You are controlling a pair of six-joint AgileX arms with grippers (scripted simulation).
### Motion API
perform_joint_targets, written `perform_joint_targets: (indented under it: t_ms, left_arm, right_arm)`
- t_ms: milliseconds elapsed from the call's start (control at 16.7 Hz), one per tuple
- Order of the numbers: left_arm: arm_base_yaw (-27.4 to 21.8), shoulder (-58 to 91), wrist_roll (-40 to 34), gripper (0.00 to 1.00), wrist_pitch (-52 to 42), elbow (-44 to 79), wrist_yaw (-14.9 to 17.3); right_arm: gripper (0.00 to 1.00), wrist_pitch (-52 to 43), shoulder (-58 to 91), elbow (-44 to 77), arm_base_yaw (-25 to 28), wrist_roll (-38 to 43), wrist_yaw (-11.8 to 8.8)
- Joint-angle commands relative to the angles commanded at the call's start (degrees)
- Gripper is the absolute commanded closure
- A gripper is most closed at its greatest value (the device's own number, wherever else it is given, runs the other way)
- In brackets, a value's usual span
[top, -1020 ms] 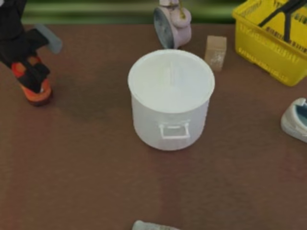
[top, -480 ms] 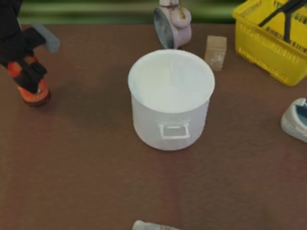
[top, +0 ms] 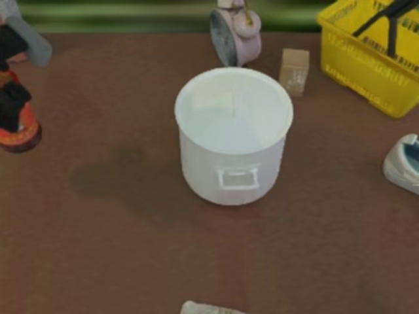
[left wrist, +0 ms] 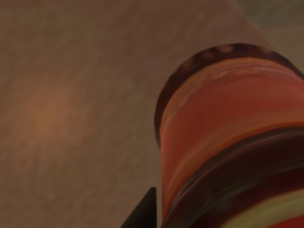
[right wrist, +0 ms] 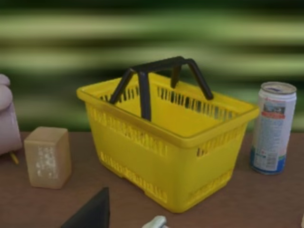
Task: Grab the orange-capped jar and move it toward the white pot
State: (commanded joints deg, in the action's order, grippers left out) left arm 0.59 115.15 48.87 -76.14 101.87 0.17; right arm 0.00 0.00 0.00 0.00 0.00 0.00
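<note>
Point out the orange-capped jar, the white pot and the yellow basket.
orange-capped jar [top: 19,134]: top view, lower label.
white pot [top: 232,178]: top view, side wall at its handle.
yellow basket [right wrist: 142,147]: right wrist view, front mesh wall.

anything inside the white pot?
From the top view the white pot shows only a plain white interior, with no object visible in it. The near inner wall is hidden behind its rim, so that part stays unchecked.

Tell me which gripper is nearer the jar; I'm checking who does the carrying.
Left. The left gripper is clamped on the jar at the table's left edge. The right gripper isn't in the top view; its camera faces the basket.
</note>
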Motion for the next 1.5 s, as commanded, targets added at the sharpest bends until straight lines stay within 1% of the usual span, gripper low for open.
perform_joint_targets:
  t_ms: [360, 480, 600, 780, 1140, 1260, 1380, 1500]
  left_arm:
    - [-0.3, -1.0, 0.0, 1.00, -0.2, -0.9, 0.0]
    - [-1.0, -0.5, -1.9, 1.00, -0.2, -0.8, 0.0]
    - [-2.3, 0.7, -6.3, 1.00, -0.2, -0.3, -0.1]
    - [-5.1, 3.0, -17.1, 1.00, 0.2, 0.8, -0.2]
    - [-12.2, 7.3, -46.4, 1.00, 2.2, 3.2, -0.4]
    - [-14.3, 8.4, -54.7, 1.00, 3.0, 3.7, -0.5]
    - [-16.0, 9.2, -60.7, 1.00, 3.7, 4.0, -0.6]
    - [-17.2, 9.7, -64.3, 1.00, 4.2, 4.2, -0.6]
  right_arm:
    - [0.00, 0.0, 0.0, 0.0, 0.0, 0.0, 0.0]
    - [0.00, 0.0, 0.0, 0.0, 0.0, 0.0, 0.0]
    - [0.00, 0.0, 0.0, 0.0, 0.0, 0.0, 0.0]
    - [0.00, 0.0, 0.0, 0.0, 0.0, 0.0, 0.0]
    - [0.00, 0.0, 0.0, 0.0, 0.0, 0.0, 0.0]
    - [0.00, 0.0, 0.0, 0.0, 0.0, 0.0, 0.0]
    - [0.00, 0.0, 0.0, 0.0, 0.0, 0.0, 0.0]
    - [0.00, 0.0, 0.0, 0.0, 0.0, 0.0, 0.0]
